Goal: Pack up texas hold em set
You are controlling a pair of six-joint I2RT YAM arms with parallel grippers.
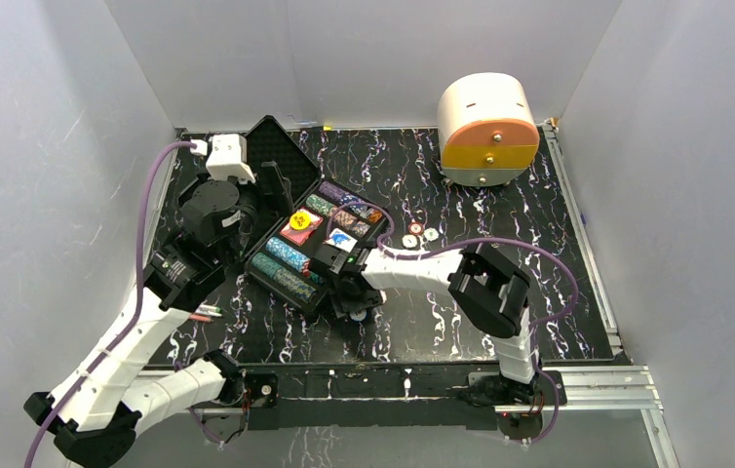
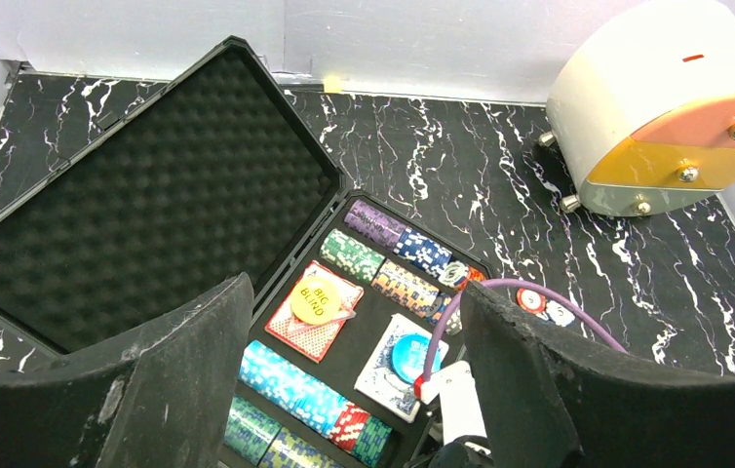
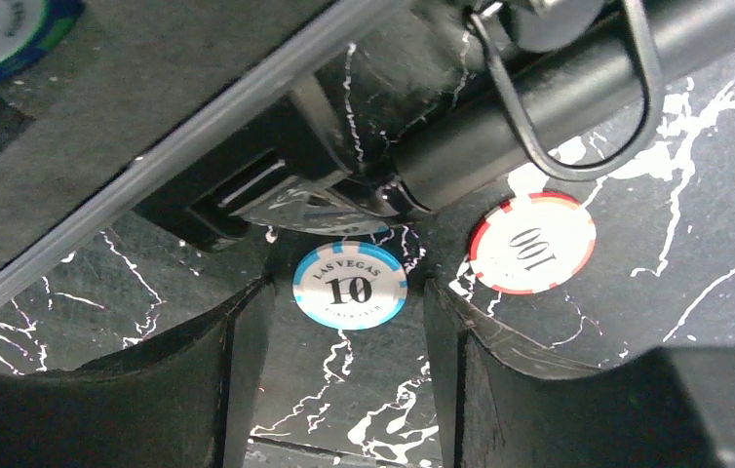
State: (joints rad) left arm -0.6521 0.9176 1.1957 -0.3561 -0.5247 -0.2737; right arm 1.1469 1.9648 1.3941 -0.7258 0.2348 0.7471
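1. Your right tool [image 3: 346,292] is down at the counter [image 3: 637,322], jaws apart and gripping nothing. One blue-and-white chip [image 3: 350,285] marked 10 lies flat between the fingers and touches neither.
2. One red-and-white chip [image 3: 532,242] marked 100 lies just beside it, outside the fingers. It sits near the handle [image 3: 559,107] of the case [image 3: 178,88].
3. Your left tool [image 2: 354,292] hangs above the open case, jaws wide apart and empty.
4. Inside the case you have two decks. One red deck [image 2: 295,330] carries a yellow disc [image 2: 318,299] reading BIG BLIND, and one blue deck [image 2: 383,378] carries a blue disc [image 2: 409,353].
5. The chip rows [image 2: 383,249] fill the back and front of the tray. The left tool's fingers cut off the front ones, so I cannot give you a count.
6. In the top view three small discs [image 1: 414,228] lie close together on the counter, right of the case. The right arm partly hides the blue-and-white chip under the right tool in that view.
7. The case is black and sits left of centre. Its lid [image 2: 149,195] stands open, lined with dimpled foam.
8. One white-and-orange drawer box [image 1: 488,127] stands well apart at the back right.
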